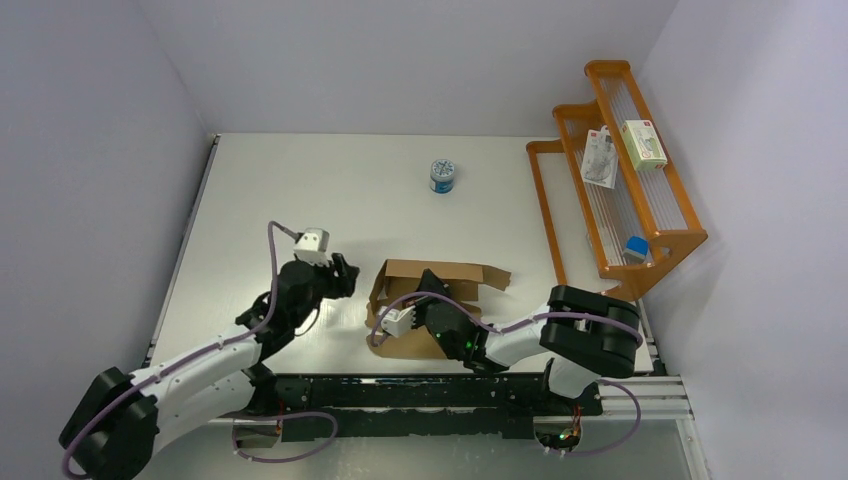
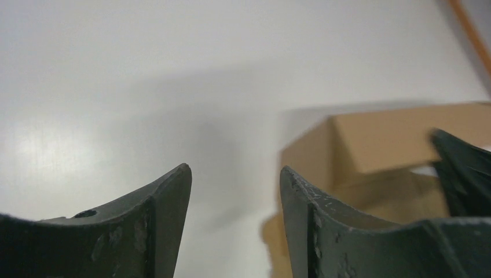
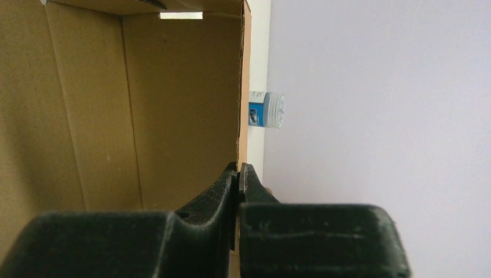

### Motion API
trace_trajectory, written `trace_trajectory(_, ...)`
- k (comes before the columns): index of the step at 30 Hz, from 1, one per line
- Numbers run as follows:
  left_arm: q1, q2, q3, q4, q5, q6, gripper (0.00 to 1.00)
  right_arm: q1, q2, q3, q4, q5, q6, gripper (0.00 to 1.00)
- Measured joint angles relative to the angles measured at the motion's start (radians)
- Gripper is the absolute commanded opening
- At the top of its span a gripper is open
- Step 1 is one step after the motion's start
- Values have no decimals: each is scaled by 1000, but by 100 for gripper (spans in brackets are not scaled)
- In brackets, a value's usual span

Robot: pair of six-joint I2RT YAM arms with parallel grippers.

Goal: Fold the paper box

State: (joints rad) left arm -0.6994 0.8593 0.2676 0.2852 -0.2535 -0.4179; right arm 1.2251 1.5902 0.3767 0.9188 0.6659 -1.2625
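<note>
The paper box (image 1: 440, 275) is plain brown cardboard, partly raised, lying in the middle of the table with flaps spread to the right. My right gripper (image 1: 432, 285) reaches in from the right and is shut on an upright wall of the box; in the right wrist view its jaws (image 3: 239, 169) pinch the panel's edge (image 3: 243, 87). My left gripper (image 1: 345, 275) is open and empty, just left of the box; in the left wrist view (image 2: 234, 174) the box (image 2: 394, 139) lies ahead to the right.
A blue-and-white round tin (image 1: 444, 177) stands behind the box, also in the right wrist view (image 3: 266, 109). An orange wire rack (image 1: 620, 180) with white packages (image 1: 643, 144) stands at the right. White walls close in the table (image 1: 260, 200).
</note>
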Motion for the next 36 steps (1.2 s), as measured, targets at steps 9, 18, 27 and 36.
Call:
trace_trajectory(9, 183, 211, 11, -11, 187, 11, 61, 0, -9, 0, -12, -2, 5, 0)
trace_trajectory(18, 149, 278, -14, 119, 371, 22, 61, 0, -43, 3, -60, -21, 36, 0)
trace_trajectory(27, 35, 360, -45, 251, 377, 25, 60, 0, -49, 12, -81, -24, 55, 0)
trace_trajectory(36, -45, 379, -83, 385, 314, 37, 60, 0, -53, 17, -100, -28, 75, 0)
